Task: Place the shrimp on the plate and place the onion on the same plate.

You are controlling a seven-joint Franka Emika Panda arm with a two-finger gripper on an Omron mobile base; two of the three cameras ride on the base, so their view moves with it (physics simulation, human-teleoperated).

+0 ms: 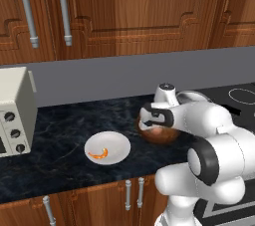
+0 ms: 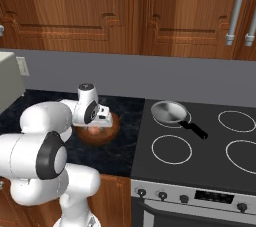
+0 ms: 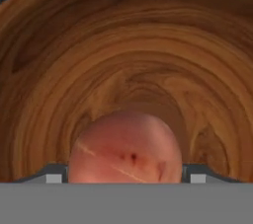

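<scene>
With the shrimp [image 1: 99, 154] already on the plate [image 1: 119, 145], jaws sat either side of the onion [image 3: 124, 146] in the bowl [image 3: 123, 45], can't tell if gripping; next up, lift.

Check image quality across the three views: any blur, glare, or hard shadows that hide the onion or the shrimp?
Left base view: even light, no glare; the shrimp reads clearly on the plate. Right base view: sharp, the arm hides much of the wooden bowl. Hand view: soft and blurry at close range; the onion sits low between the gripper tips.
</scene>
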